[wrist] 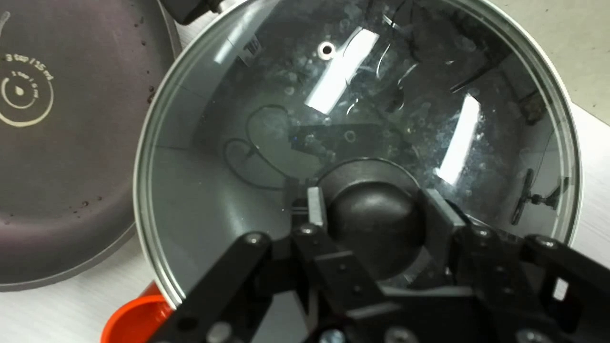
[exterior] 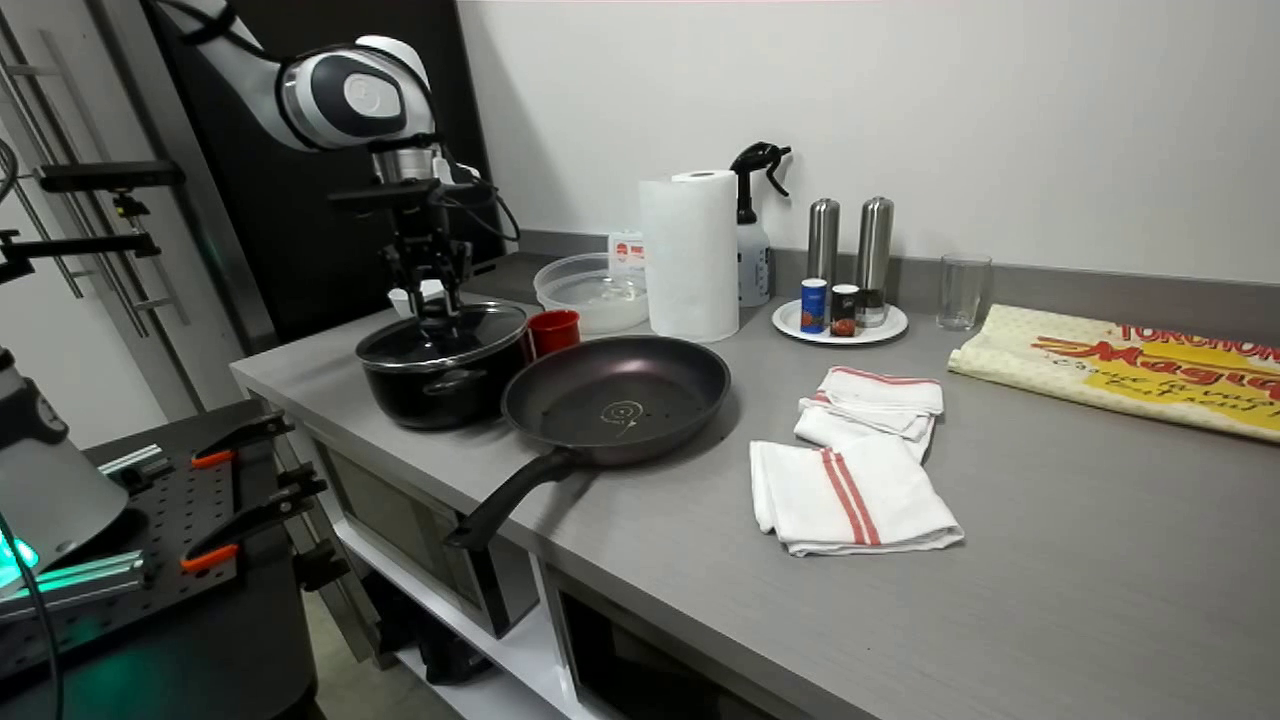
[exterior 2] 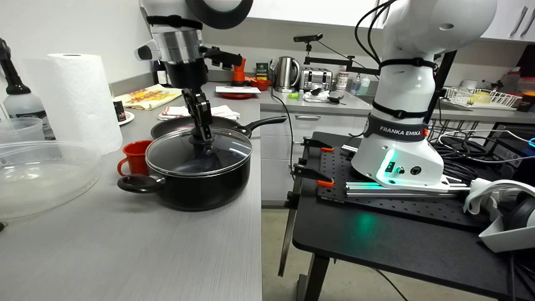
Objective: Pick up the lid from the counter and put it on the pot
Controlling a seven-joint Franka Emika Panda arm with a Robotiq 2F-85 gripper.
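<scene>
My tool [wrist: 375,208] is holding the glass lid [wrist: 357,136] by its black knob [wrist: 376,224], pads [wrist: 316,207] hugging both sides, and the lid is resting over the black pot [exterior 2: 205,190] on the grey table [exterior 2: 125,259]. In the wrist view the tool is hiding part of the rim [wrist: 144,190], so I am not certain it is seating all round; an off-centre rim would be tipping once I let go. A pad snagging the knob on the way up would be dragging the lid askew, perhaps nudging the red cup [exterior 2: 136,156] beside the pot.
</scene>
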